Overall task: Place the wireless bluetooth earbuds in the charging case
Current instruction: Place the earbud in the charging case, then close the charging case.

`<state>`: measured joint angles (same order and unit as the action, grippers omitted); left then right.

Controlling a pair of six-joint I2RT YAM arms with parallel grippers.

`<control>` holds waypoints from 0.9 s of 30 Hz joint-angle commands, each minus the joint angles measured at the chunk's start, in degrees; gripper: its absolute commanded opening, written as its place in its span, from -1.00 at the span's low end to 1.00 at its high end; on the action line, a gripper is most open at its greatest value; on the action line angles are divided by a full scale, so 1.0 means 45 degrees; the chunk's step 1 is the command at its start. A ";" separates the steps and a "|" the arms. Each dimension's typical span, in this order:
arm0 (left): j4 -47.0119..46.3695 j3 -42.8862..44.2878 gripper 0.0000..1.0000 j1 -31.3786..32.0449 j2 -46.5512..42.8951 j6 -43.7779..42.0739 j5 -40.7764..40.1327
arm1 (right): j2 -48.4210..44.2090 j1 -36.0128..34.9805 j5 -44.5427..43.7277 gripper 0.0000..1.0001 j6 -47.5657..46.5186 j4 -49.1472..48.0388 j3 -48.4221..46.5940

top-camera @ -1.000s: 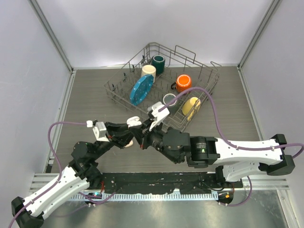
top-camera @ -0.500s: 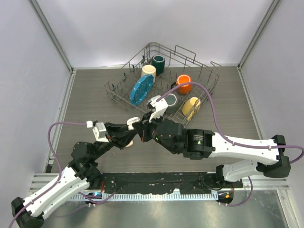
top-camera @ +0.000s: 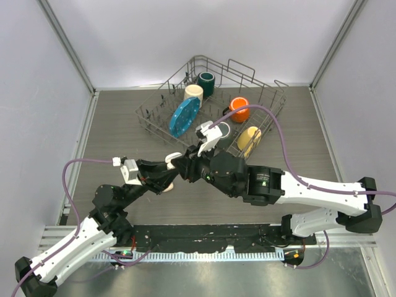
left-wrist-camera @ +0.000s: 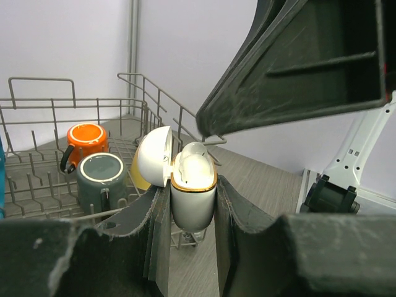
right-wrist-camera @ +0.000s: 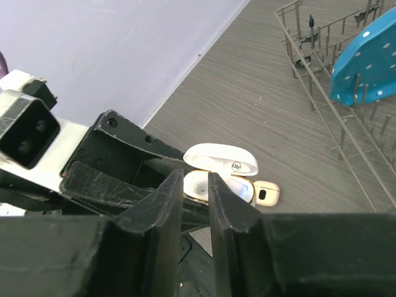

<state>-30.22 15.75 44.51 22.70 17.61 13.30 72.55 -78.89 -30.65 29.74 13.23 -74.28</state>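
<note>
My left gripper (top-camera: 171, 167) is shut on a white charging case (left-wrist-camera: 193, 193) with a gold rim, held upright above the table with its lid (left-wrist-camera: 153, 156) open. A white earbud (left-wrist-camera: 194, 154) sits in the case's mouth. The case also shows in the right wrist view (right-wrist-camera: 218, 184) and the top view (top-camera: 174, 157). My right gripper (top-camera: 182, 163) hovers right at the case's open top. Its jaws (right-wrist-camera: 195, 185) stand a narrow gap apart with nothing between them. A small cream-beige piece (right-wrist-camera: 267, 193) with a dark oval spot lies just beyond the case. The other earbuds are out of view.
A wire dish rack (top-camera: 272, 114) stands at the back. It holds a blue dotted plate (top-camera: 184, 116), cream (top-camera: 193, 93), dark green (top-camera: 206, 82), orange (top-camera: 239, 108), grey (top-camera: 221, 130) and yellow (top-camera: 249, 140) mugs. Both arms crowd the table's near middle.
My right gripper has moved away from the near edge and slightly down. The left gripper and case have stayed in place.
</note>
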 commanded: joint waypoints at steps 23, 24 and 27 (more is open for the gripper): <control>-0.0414 0.1364 -1.00 -0.0009 0.1264 0.0580 0.4115 | -0.0987 0.2805 0.2374 0.38 0.2298 0.1082 0.0140; -0.0414 0.1364 -1.00 0.0011 0.1284 0.0599 0.4115 | -0.0851 0.2824 0.2630 0.38 0.2240 0.1140 0.0024; -0.0473 0.1344 -1.00 -0.0009 0.1304 0.0522 0.4115 | -0.0479 0.2825 0.3218 0.38 0.2220 0.1336 -0.0172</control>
<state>-30.06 19.55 44.51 28.36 19.75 29.63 69.14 -66.41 -22.00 40.03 18.92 -71.61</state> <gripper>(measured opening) 0.313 0.688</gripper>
